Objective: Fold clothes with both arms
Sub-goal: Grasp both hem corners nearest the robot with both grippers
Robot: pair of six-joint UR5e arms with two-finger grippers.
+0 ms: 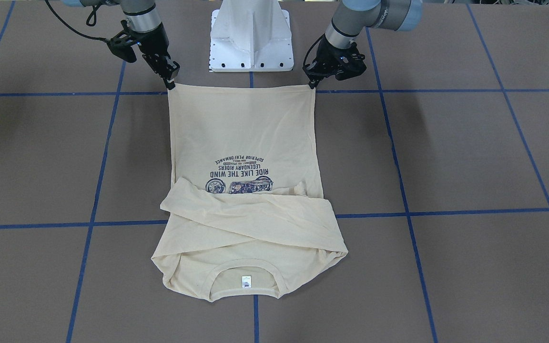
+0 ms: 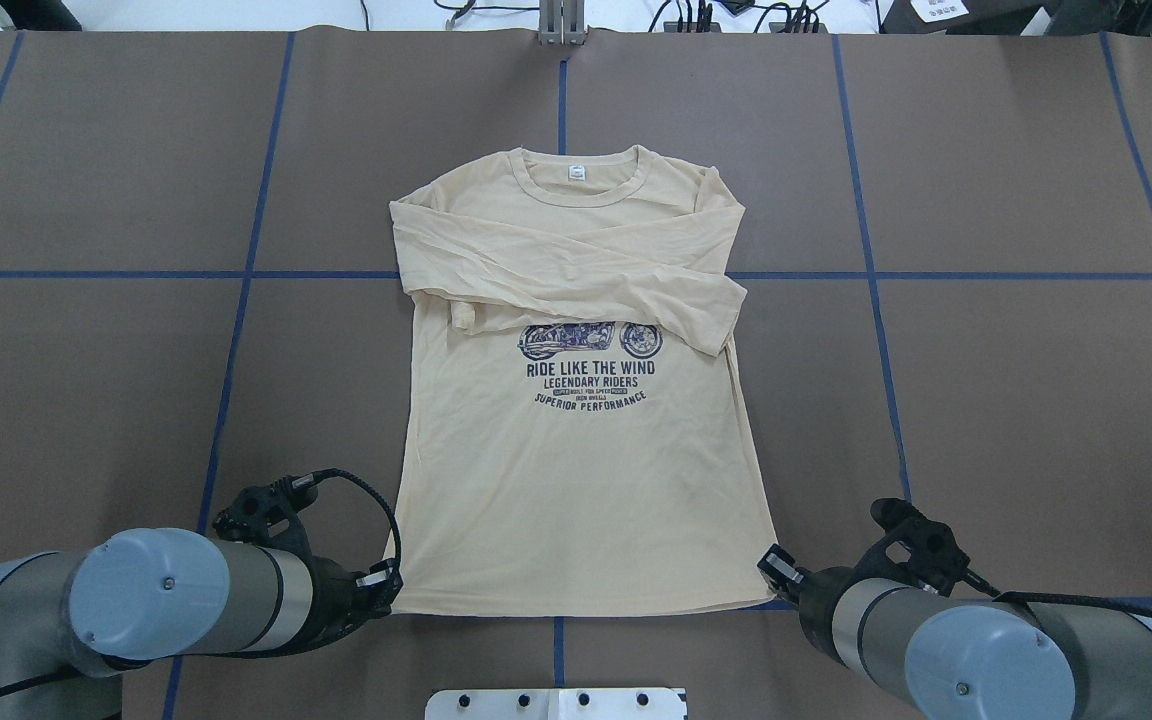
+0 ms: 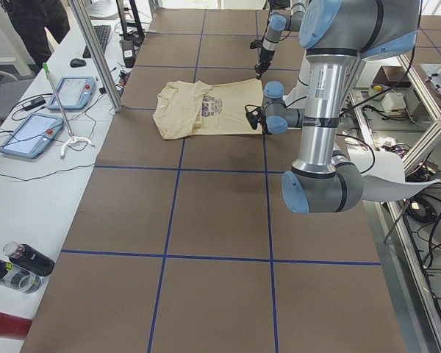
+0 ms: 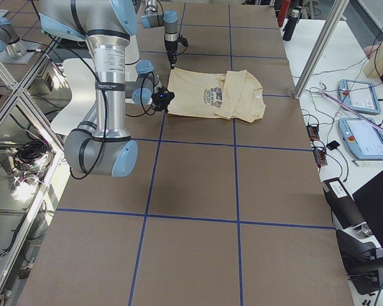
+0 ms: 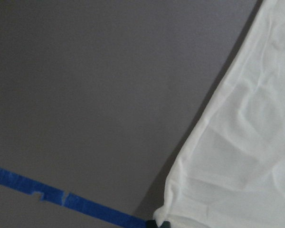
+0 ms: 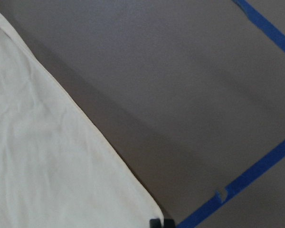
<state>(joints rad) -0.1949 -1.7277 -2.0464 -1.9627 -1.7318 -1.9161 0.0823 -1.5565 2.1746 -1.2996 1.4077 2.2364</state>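
As the brown worktop [image 1: 470, 152] spreads out in front of the white pedestal base [image 1: 250, 38], I've got the left arm [image 2: 166, 600] and right arm [image 2: 976, 650] down low, one on either side of that base. The cream shirt [image 1: 243, 124] lies flat and front up just in front of the base, hem nearest it, collar farthest. Sleeves [image 1: 255, 216] are crossed over the chest, covering the top of the navy print [image 1: 238, 174]. The white neck label [image 1: 246, 282] is at the end far from the base. Left fingers [image 1: 311, 85] are pinched on one hem corner, right fingers [image 1: 171, 81] on the other.
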